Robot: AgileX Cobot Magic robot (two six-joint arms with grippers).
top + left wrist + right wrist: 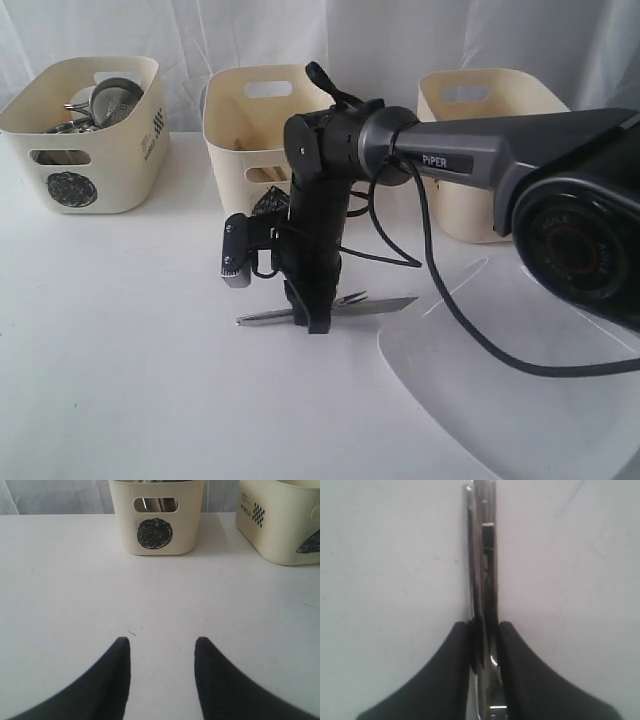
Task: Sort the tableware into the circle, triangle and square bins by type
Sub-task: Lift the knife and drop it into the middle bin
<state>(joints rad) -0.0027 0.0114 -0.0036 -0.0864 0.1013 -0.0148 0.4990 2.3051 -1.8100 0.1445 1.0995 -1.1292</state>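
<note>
My right gripper [318,318] reaches across to the middle of the table, pointing straight down. It is shut on steel cutlery [375,305] at or just above the tabletop: a knife blade and fork tines stick out to the right, handles to the left. In the right wrist view the fingers [465,650] pinch two thin steel pieces [482,555] lying side by side. The left gripper [162,642] hovers open over bare table, facing the circle bin [156,517]. The circle bin [85,130] holds steel mugs [110,100]. The triangle bin [250,125] stands behind the arm, and the third bin [480,110] at the back right.
A large white plate [520,400] lies at the front right, under the right arm's forearm. The arm's cable [440,290] loops above it. A second bin [280,520] stands to the right of the circle bin in the left wrist view.
</note>
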